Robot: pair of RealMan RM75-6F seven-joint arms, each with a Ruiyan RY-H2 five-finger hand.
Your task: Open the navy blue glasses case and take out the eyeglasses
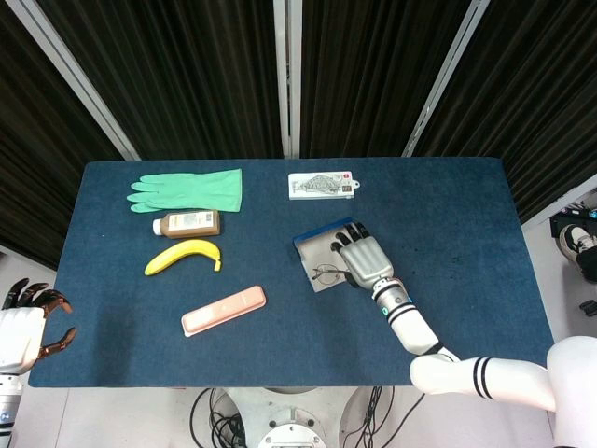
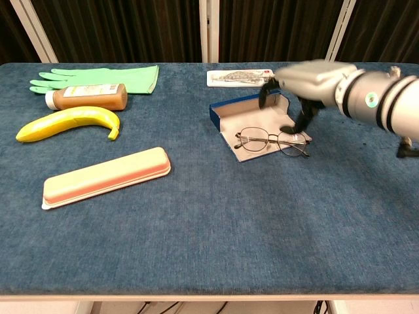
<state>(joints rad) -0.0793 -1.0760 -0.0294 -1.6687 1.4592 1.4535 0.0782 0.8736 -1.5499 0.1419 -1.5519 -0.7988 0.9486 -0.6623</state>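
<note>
The navy blue glasses case (image 2: 230,112) lies open right of the table's middle, its grey inside facing up (image 1: 317,245). The thin-framed eyeglasses (image 2: 272,140) rest across the front edge of the open flap, partly on the table cloth, and show in the head view as eyeglasses (image 1: 328,273) too. My right hand (image 1: 366,259) hovers over the right side of the case with fingers spread; in the chest view the right hand (image 2: 308,88) is blurred, and its fingertips (image 2: 302,124) point down just by the right lens. It holds nothing. My left hand (image 1: 23,327) waits off the table's left edge, fingers apart.
A green glove (image 1: 191,189), a brown bottle (image 1: 187,224) and a banana (image 1: 184,254) lie at the left. A long pink case (image 1: 224,311) sits nearer the front. A white printed packet (image 1: 322,185) lies behind the glasses case.
</note>
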